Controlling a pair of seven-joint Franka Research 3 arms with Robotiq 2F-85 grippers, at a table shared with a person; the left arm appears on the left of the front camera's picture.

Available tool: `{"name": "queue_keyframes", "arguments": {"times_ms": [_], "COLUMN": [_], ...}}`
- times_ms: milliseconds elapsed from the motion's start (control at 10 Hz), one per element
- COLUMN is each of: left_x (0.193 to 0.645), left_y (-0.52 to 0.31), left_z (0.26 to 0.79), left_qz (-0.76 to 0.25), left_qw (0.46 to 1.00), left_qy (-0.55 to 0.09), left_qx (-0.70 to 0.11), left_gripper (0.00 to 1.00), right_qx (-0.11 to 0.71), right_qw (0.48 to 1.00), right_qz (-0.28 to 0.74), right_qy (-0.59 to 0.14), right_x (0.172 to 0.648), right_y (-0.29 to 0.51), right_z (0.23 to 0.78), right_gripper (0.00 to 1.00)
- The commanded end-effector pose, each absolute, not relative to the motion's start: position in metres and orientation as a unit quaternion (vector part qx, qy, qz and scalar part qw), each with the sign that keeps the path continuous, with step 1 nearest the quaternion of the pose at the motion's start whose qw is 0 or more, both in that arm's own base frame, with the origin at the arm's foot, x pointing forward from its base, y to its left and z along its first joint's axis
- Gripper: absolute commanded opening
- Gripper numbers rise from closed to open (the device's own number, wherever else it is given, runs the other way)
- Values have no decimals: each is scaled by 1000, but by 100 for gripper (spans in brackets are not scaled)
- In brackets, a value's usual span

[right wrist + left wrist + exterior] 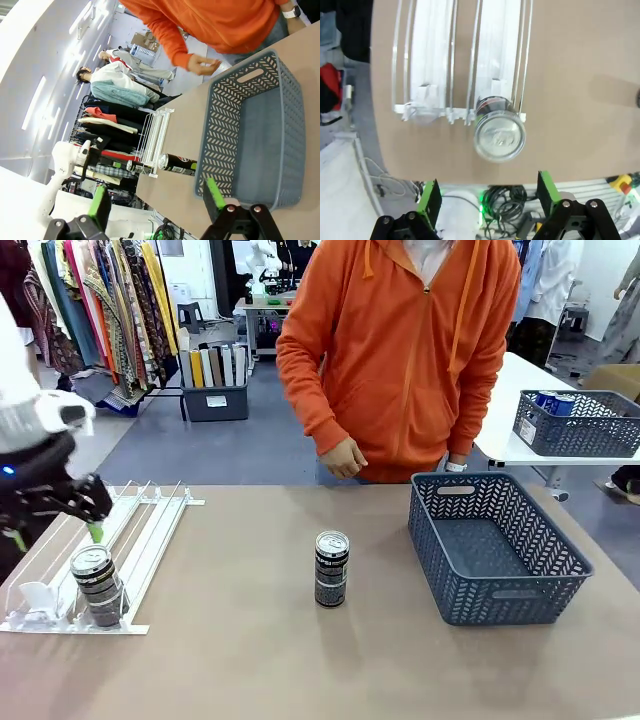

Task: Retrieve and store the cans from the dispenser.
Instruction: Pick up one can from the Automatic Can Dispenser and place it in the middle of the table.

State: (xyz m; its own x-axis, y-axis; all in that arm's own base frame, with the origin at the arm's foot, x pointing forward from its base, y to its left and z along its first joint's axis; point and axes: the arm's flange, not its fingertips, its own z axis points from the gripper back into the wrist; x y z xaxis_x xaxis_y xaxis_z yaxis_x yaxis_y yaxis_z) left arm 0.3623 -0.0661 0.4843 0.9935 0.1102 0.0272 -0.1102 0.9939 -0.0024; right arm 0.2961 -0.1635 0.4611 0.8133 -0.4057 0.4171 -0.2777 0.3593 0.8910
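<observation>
The tan table (250, 660) spans the scene, with a person (400, 350) in an orange hoodie standing at its far edge, one hand (345, 456) hanging just above the tabletop. On the right stands the dark grey basket (500, 595), and its floor is bare, so by the look of it nothing has been stored yet. At the near left lies the dispenser (150, 515), its white rails sloping down toward the near edge. The left gripper (57, 536) hovers above it with its jaws spread wide and nothing between them. In its wrist view the green pads (429, 197) stand apart on either side of the line to the can below. The right gripper (156, 197) is turned sideways beside the basket, also wide open and empty. One dark can (97, 585) stands upright at the dispenser's near stops. A second dark can (331, 568) stands upright mid-table, between dispenser and basket, apart from both. Both cans look left to do.
</observation>
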Motion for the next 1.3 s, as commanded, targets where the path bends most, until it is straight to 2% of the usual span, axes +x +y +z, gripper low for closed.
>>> {"name": "queue_keyframes", "arguments": {"times_ms": [0,200,400,800,900,1000,1100,1200], "left_x": [372,377,387,392,392,393,393,393], "left_y": [-76,-77,-76,-72,-72,-73,-73,-72], "left_z": [449,427,412,410,410,410,410,411], "left_qz": [87,93,87,82,82,82,81,80], "left_qw": [996,995,996,996,996,996,997,997], "left_qy": [-22,-35,-20,-1,2,-1,1,0], "left_qx": [18,2,1,-19,-20,-18,-17,-17], "left_gripper": [100,100,100,100,85,26,0,0], "right_qx": [571,571,571,571,571,571,571,571], "right_qw": [757,757,757,757,757,757,757,757], "right_qz": [-41,-41,-41,-41,-41,-41,-41,-41], "right_qy": [-317,-317,-317,-317,-317,-317,-317,-317], "right_x": [299,299,299,299,299,299,299,299], "right_y": [-162,-162,-162,-162,-162,-162,-162,-162], "right_z": [464,464,464,464,464,464,464,464], "right_gripper": [100,100,100,100,100,100,100,100]}}
